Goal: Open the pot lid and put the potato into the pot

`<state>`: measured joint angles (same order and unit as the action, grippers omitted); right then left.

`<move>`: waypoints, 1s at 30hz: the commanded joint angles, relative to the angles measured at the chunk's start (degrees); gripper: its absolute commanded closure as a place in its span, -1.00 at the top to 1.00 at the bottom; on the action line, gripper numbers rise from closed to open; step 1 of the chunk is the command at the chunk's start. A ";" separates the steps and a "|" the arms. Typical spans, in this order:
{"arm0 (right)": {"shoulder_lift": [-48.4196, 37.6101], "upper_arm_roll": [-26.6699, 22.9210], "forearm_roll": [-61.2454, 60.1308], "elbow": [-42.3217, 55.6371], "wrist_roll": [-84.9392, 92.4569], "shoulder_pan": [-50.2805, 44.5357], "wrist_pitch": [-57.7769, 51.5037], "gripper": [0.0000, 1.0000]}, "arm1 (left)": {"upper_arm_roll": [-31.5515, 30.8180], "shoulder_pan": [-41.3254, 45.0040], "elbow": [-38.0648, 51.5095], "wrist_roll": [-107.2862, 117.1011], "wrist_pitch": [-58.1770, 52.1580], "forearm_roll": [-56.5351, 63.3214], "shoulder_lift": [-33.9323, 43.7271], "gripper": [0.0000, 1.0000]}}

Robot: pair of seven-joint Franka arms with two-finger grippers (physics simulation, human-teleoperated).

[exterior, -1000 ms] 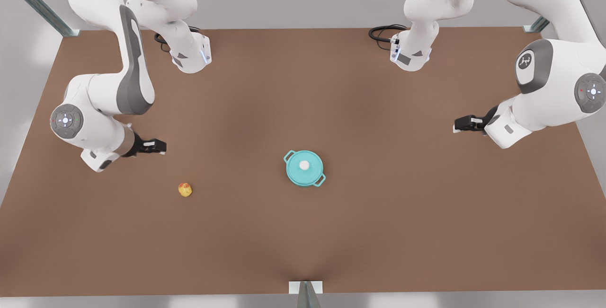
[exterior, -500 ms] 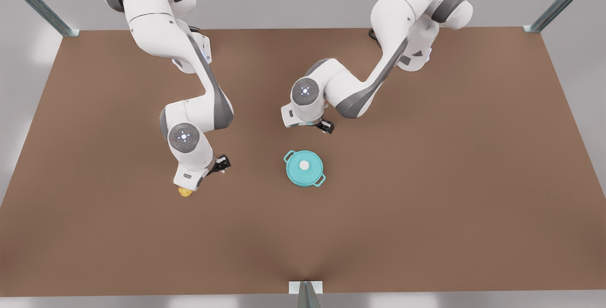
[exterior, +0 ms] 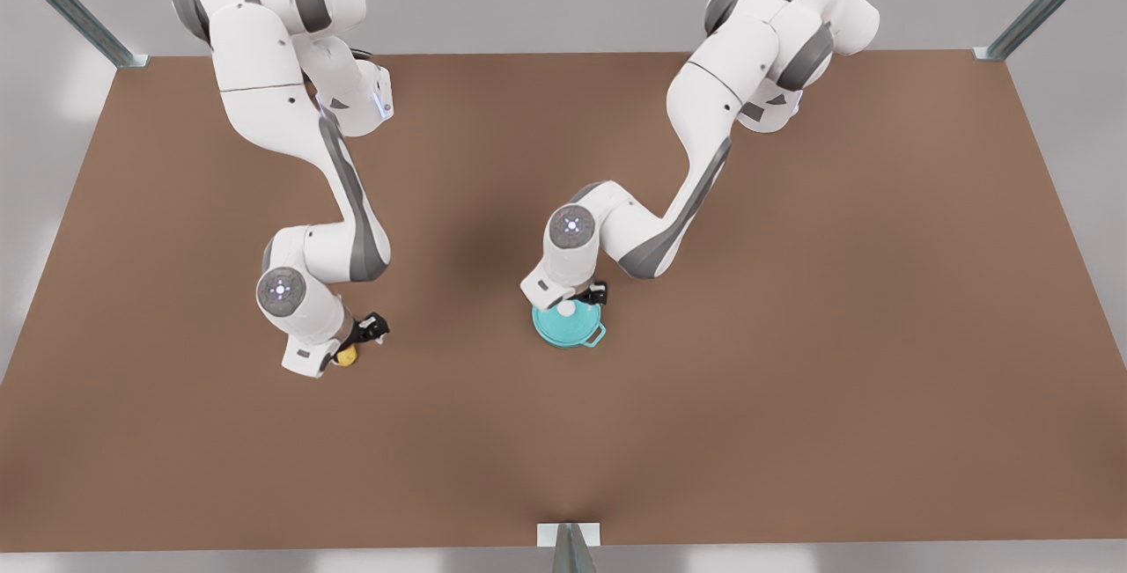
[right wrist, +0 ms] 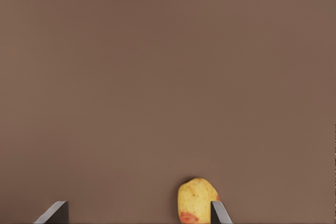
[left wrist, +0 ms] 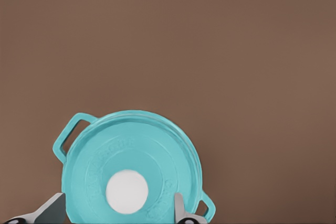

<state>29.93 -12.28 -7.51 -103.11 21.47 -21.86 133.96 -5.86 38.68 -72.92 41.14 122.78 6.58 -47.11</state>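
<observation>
Over the pot lid (exterior: 568, 319) hangs the left gripper (exterior: 572, 302), the one on the arm at the front view's right. Its wrist view shows its two fingertips (left wrist: 52, 209) spread wide, one on each side of the lid's white knob (left wrist: 127, 191) and touching nothing, so that gripper is released. That lid (left wrist: 131, 166) lies flat and closed on the teal pot (exterior: 572, 334), which stands near the middle of the brown desk (exterior: 792, 335); one loop handle (left wrist: 71, 135) sticks out from the pot's rim and a second one shows on the opposite side.

Well apart from the pot, toward the front view's left, the right gripper (exterior: 352, 344) is down close to the potato (exterior: 347, 356). From its wrist view the fingertips (right wrist: 52, 212) stand far apart, released too, and the yellow, red-blotched potato (right wrist: 196, 200) lies on the desk between them, just beside one fingertip and far from the other. I cannot tell whether that near fingertip touches it. The potato sits outside the pot, on the bare desk.
</observation>
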 commanded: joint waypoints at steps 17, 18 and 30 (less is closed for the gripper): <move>4.26 -0.03 -0.58 -3.42 29.60 2.88 6.58 1.00 | 0.06 0.17 -0.55 15.81 5.54 1.85 -2.19 -0.11; 4.26 -0.03 -0.58 -3.77 29.60 2.88 6.75 1.00 | 0.15 0.17 -0.55 14.76 5.27 1.94 -1.93 -0.12; 7.25 -0.03 -4.45 -4.47 29.60 4.28 9.04 1.00 | 1.38 -20.40 2.78 -39.47 10.28 2.12 -7.73 -0.11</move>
<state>37.22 -12.42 -10.64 -107.53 45.13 -17.44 142.46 -4.59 18.49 -70.26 35.63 126.54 8.98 -54.24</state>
